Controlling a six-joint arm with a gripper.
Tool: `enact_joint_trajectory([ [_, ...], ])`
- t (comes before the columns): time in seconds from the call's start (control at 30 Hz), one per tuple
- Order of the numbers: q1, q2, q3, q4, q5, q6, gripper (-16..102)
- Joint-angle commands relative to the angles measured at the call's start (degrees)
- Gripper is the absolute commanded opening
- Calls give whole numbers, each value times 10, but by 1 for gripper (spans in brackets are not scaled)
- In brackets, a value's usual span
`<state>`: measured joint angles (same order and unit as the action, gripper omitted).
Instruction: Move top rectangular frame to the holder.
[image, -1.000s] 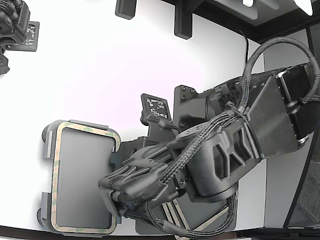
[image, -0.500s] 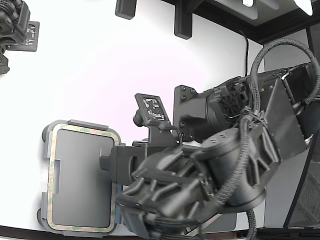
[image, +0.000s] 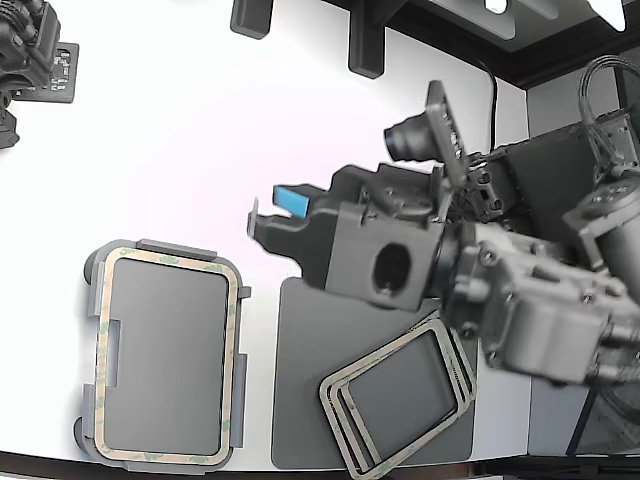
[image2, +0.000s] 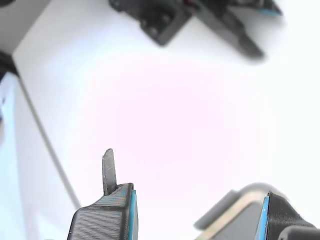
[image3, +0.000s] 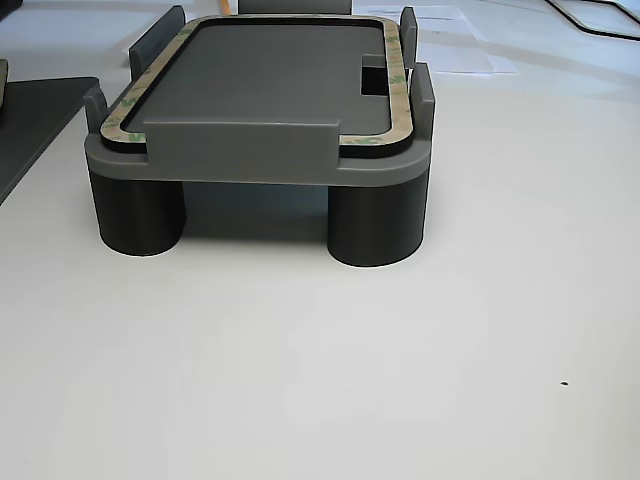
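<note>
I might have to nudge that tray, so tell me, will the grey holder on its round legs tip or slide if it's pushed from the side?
The holder probably resists tipping: it stands low on thick round legs set near its corners. It would more likely slide, since the white table looks smooth. The frame lying inside its edge tabs should ride along.

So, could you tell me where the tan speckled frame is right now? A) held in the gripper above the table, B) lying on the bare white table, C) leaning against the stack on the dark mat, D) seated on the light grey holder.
D: the tan frame lies flat around the top of the holder, inside its raised tabs, while the gripper is open and empty, away from it.
</note>
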<state>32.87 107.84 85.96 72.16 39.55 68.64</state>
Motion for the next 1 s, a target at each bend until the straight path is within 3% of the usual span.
enact_joint_trajectory([
  [0.0, -56, 138, 87, -31, -41, -227, 100],
  [0.13, -156, 278, 206, -79, -115, -397, 100],
  [0.33, -281, 423, 334, -95, -250, -586, 100],
  [0.5, -282, 551, 512, -168, -267, -599, 100],
  [0.6, -282, 607, 581, -171, -273, -620, 100],
  [0.7, -282, 615, 613, -145, -272, -606, 100],
  [0.97, -280, 613, 631, -162, -276, -613, 100],
])
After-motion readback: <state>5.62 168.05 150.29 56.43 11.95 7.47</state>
